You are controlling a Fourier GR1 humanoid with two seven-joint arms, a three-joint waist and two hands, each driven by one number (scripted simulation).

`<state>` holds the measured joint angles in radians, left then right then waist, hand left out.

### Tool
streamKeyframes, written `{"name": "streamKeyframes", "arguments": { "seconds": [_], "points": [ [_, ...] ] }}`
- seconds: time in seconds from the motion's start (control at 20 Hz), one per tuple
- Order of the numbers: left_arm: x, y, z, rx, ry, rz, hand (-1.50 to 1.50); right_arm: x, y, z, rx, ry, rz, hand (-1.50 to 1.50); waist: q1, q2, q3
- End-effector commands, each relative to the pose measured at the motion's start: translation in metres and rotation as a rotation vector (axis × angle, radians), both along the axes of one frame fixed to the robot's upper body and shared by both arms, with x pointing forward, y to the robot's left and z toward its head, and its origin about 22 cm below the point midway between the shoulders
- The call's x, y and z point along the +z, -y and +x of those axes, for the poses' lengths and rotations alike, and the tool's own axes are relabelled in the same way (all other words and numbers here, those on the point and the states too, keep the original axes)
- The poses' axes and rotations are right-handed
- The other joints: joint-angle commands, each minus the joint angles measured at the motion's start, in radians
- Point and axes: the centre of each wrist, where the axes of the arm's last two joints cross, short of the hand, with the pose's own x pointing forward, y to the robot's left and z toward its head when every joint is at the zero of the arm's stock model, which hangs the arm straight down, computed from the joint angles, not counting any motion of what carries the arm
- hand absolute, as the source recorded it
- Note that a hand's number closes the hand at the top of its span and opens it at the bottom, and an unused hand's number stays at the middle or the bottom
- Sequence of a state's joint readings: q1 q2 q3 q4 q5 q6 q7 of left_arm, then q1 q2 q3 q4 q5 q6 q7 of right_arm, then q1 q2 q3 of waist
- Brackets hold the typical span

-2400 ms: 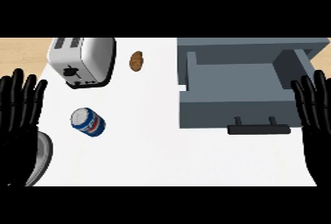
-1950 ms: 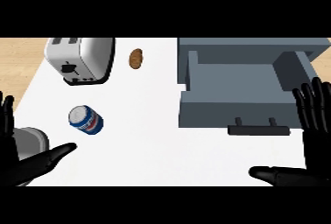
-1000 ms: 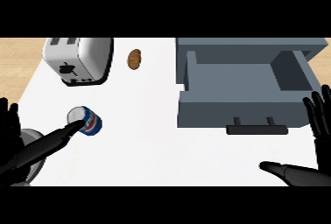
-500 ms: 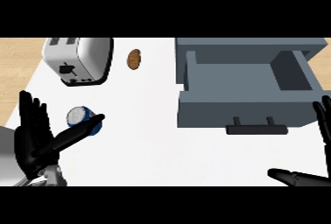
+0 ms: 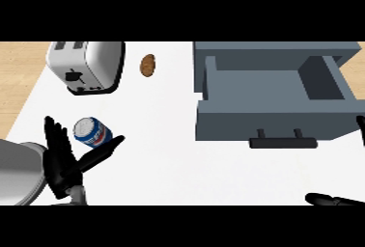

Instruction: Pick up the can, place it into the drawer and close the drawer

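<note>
The blue and white can (image 5: 92, 133) stands upright on the white counter (image 5: 171, 164) at the left. My left hand (image 5: 64, 168) is right below it and open. Its straight fingers (image 5: 53, 137) rise along the can's left side and its thumb (image 5: 104, 149) points up under the can's right side, so the can sits in the gap. The grey drawer (image 5: 235, 113) stands pulled open at the upper right, nothing inside, with its dark handle (image 5: 283, 142) facing me. Of my right hand (image 5: 329, 198) only the thumb and one straight fingertip (image 5: 360, 126) show at the right edge.
A silver toaster (image 5: 85, 65) stands at the back left. A brown oval cookie (image 5: 148, 64) lies beside it. The wooden floor (image 5: 21, 82) shows past the counter's left edge. A grey round object (image 5: 14, 171) fills the lower left corner.
My left hand has come right and down from the left edge to the can, its fingers and thumb now flanking it. My right hand has slid down and right, mostly out of view.
</note>
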<state>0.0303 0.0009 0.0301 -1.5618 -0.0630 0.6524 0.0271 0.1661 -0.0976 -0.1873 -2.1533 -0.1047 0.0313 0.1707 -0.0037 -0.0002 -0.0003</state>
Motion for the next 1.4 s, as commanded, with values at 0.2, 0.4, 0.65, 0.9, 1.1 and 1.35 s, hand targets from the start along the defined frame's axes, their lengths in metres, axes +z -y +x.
{"name": "streamKeyframes", "arguments": {
  "seconds": [0.2, 0.4, 0.65, 0.9, 1.1, 1.35],
  "points": [
    [-0.051, -0.024, 0.003, 0.054, -0.015, -0.040, -1.50, -0.001, 0.006, -0.005, 0.005, 0.016, 0.003, -1.50, -0.001, 0.001, 0.000],
    [-0.059, -0.019, 0.004, 0.066, -0.030, -0.020, -1.50, 0.009, -0.004, -0.021, 0.002, 0.008, 0.015, -1.50, -0.001, 0.000, 0.000],
    [-0.087, -0.030, 0.003, 0.067, -0.038, -0.063, -1.50, -0.001, 0.019, -0.005, 0.009, -0.010, -0.006, -1.50, -0.001, 0.001, 0.000],
    [-0.089, -0.056, 0.013, 0.089, -0.050, -0.076, -1.50, 0.017, 0.033, -0.025, -0.019, -0.007, -0.007, -1.50, -0.005, 0.000, 0.000],
    [-0.104, -0.042, 0.012, 0.101, -0.050, -0.085, -1.50, 0.023, -0.002, -0.010, -0.008, -0.012, -0.026, -1.50, 0.001, 0.000, 0.000],
    [-0.109, -0.049, 0.027, 0.086, -0.047, -0.062, -1.50, 0.023, 0.008, -0.024, -0.003, -0.008, -0.007, -1.50, -0.002, 0.000, 0.000]
  ]
}}
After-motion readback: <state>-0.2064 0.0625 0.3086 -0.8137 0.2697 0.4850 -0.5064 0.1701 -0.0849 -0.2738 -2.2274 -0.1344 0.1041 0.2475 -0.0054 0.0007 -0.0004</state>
